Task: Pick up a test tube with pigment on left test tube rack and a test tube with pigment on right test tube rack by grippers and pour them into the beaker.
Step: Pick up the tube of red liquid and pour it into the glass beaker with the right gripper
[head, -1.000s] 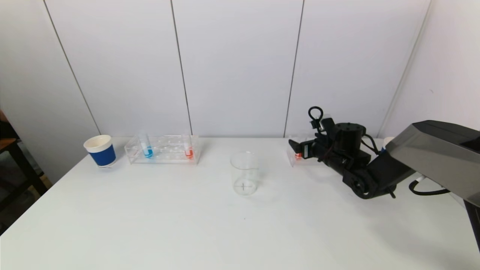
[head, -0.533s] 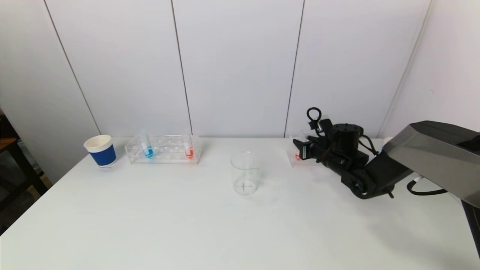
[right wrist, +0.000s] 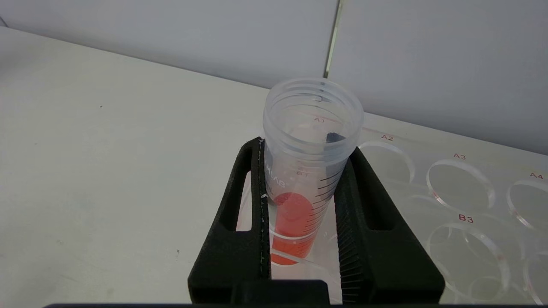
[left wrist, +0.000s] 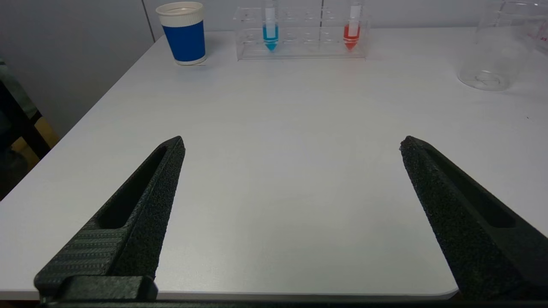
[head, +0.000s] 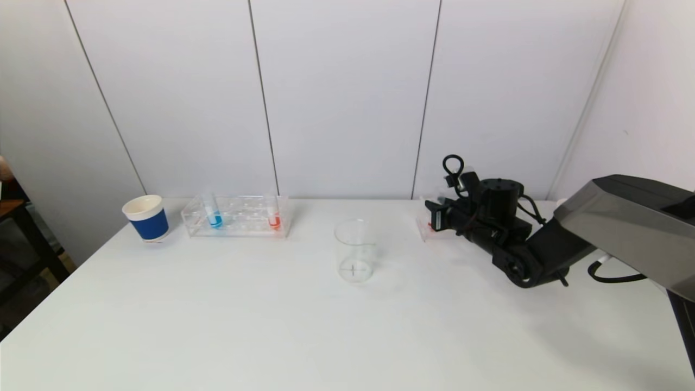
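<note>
The right tool [right wrist: 302,201] is reaching over the far right part of the white tabletop [head: 347,326] and is clamping its two black fingers [right wrist: 248,205] against the sides of a clear tube [right wrist: 308,171] holding red pigment. The tube is standing upright in the corner hole of the right rack [right wrist: 462,201], with its open threaded mouth rising above the fingers and its red-filled lower part sitting between them. In the head view the right tool [head: 437,217] is sitting at the near-left end of that rack [head: 426,231], close to the tabletop's back edge, with the arm stretching back toward the right edge.

The left tool [left wrist: 291,171] is hanging well above the tabletop's front left part, its fingers spread wide apart and gripping nothing.

The left rack [head: 236,217] is lying along the back edge toward the left, carrying a blue tube [head: 213,214] near its left end and an orange-red tube [head: 273,215] near its right end, both upright. A blue paper cup [head: 145,218] is standing just beside that rack, nearer the left edge. The clear beaker [head: 354,251] is standing alone between the two racks, somewhat nearer the front than they are, and it is looking empty.
</note>
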`<state>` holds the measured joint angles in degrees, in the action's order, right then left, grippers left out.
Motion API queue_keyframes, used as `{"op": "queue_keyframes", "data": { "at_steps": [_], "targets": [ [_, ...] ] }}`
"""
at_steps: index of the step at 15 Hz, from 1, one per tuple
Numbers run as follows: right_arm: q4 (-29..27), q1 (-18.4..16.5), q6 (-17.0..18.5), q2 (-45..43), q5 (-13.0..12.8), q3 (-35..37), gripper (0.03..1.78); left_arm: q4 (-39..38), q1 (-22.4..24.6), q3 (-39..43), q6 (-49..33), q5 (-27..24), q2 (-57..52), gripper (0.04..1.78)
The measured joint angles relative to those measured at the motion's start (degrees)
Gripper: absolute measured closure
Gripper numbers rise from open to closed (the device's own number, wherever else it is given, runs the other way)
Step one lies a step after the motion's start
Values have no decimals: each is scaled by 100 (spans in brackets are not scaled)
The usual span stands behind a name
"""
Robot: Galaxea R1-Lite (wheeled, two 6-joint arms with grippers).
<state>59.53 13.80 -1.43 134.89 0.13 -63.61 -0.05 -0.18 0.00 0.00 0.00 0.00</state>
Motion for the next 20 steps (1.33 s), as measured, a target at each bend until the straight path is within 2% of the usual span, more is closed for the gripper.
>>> {"op": "queue_keyframes", "data": {
  "at_steps": [20],
  "targets": [
    [17,22,6,-372,-21,55,132,0,0,0,0,-5,0,6]
  ]
}}
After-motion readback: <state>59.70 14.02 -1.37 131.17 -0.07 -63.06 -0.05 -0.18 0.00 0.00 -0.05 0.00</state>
